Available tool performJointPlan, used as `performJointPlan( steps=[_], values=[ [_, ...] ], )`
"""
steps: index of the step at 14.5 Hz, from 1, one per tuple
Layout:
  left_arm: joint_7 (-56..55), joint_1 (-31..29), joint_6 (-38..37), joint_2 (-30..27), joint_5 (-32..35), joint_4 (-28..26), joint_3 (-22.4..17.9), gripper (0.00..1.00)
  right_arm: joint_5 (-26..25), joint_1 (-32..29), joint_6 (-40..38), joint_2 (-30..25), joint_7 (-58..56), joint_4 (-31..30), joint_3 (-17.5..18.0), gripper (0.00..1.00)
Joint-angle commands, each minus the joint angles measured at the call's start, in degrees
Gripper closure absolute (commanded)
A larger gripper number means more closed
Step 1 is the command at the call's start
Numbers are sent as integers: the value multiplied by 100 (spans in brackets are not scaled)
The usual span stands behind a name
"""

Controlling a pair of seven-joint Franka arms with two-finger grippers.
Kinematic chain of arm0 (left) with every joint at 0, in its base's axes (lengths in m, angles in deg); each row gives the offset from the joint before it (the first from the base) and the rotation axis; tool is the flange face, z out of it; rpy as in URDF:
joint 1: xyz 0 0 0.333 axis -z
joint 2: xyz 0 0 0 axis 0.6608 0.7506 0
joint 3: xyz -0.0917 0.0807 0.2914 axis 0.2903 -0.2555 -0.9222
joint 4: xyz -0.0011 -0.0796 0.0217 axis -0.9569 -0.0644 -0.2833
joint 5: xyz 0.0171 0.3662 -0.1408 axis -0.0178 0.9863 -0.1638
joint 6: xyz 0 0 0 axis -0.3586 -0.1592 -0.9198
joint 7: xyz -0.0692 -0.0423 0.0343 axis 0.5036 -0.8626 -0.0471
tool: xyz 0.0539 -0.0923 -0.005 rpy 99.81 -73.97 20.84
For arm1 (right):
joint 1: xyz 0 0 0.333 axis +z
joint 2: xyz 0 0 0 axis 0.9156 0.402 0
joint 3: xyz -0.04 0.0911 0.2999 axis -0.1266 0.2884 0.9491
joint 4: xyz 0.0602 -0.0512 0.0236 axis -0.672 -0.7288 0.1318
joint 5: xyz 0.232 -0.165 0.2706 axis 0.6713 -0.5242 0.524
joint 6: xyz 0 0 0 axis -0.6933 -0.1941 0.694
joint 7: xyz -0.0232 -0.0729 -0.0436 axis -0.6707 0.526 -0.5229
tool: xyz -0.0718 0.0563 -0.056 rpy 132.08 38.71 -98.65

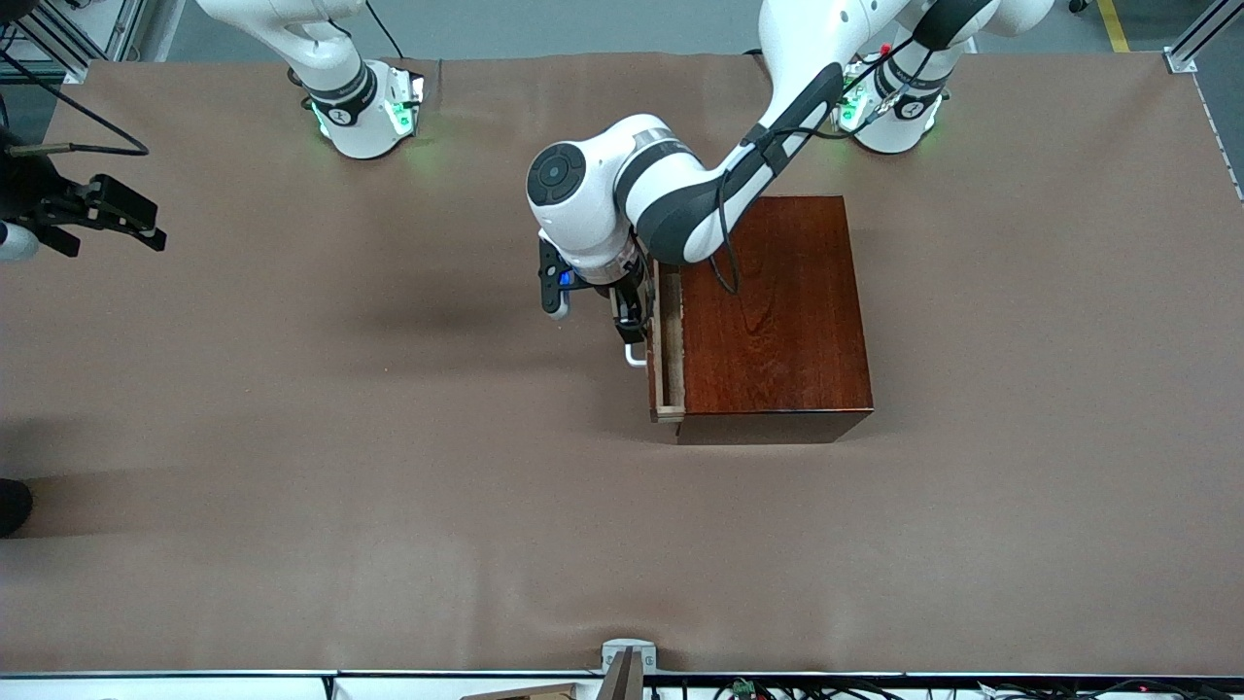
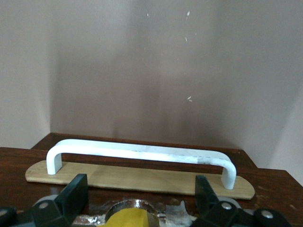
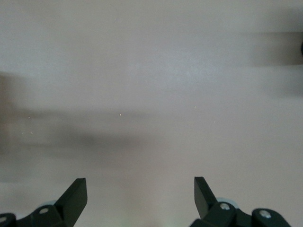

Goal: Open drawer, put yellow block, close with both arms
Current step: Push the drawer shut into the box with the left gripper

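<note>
The dark reddish-brown box (image 1: 777,311) stands mid-table. Its drawer (image 1: 667,340) is out a small way toward the right arm's end, showing a strip of pale tray. My left gripper (image 1: 632,326) hangs over the drawer's front, fingers wide open, just above the white handle (image 1: 635,358). In the left wrist view the handle (image 2: 142,153) and the pale wood strip (image 2: 137,177) lie past my left gripper (image 2: 142,187). A yellow block (image 2: 135,218) shows low between the open fingers, untouched by them; the front view hides it. My right gripper (image 1: 107,219) waits, open and empty (image 3: 140,189), over bare table.
The brown table cover (image 1: 389,486) stretches around the box. A dark object (image 1: 12,506) sits at the table's edge at the right arm's end. A grey mount (image 1: 627,661) is at the edge nearest the front camera.
</note>
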Motion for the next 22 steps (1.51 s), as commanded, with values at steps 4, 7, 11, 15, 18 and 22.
performJointPlan(
  steps=[4, 7, 11, 15, 18, 22],
  values=[
    [24, -19, -755, -179, 159, -193, -120, 0, -7, 25, -1, -47, 87, 74, -37, 0],
    [24, -19, -993, -161, 168, -193, -199, 0, -7, 7, -45, -29, 96, 108, -37, 0],
    [16, -10, -993, -117, 159, -211, -217, 0, -24, -19, -71, -20, 87, 153, -55, 0],
    [-701, 69, -249, -152, 53, -114, -77, 0, -24, -98, -133, -20, 96, 161, -55, 0],
    [-1994, 16, -44, -624, 62, -88, -15, 0, -24, -107, -142, -20, 96, 161, -55, 0],
    [-3575, -89, -358, -1468, 71, -123, -137, 0, -24, -107, -168, -20, 96, 161, -55, 0]
  ],
)
